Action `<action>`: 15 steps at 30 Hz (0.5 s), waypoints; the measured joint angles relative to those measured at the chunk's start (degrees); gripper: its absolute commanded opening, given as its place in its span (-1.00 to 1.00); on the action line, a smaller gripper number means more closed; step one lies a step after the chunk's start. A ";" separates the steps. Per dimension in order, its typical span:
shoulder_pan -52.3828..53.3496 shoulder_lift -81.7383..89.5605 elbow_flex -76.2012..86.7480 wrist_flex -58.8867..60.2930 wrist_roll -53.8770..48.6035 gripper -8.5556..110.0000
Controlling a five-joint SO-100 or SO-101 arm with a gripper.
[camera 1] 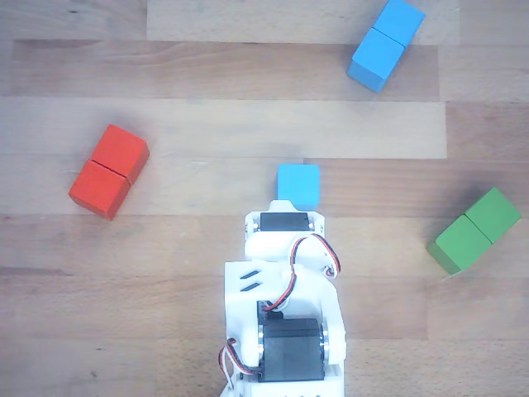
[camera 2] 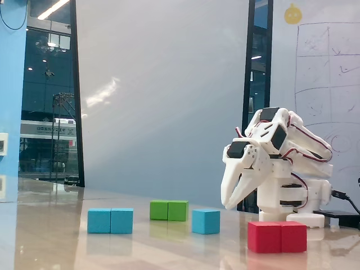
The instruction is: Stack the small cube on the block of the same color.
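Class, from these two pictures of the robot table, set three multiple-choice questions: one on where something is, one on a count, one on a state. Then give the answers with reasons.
1. In the other view, where is the small cube?
A. just beyond the arm's tip
B. on the red block
C. touching the green block

2. How many two-segment blocks lie on the table?
A. one
B. three
C. five

3. What is the claw doing?
A. gripping the cube
B. pressing on the red block
C. hanging in the air, holding nothing

Answers:
A, the small cube lies alone before the arm.
B, blue block, red block, green block.
C, the claw hangs above the table beside the cube.
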 measured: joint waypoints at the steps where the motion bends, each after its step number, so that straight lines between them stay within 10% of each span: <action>1: 0.00 0.00 0.00 0.00 0.00 -0.85; 15: 0.00 -32.08 -31.03 0.00 0.00 -0.86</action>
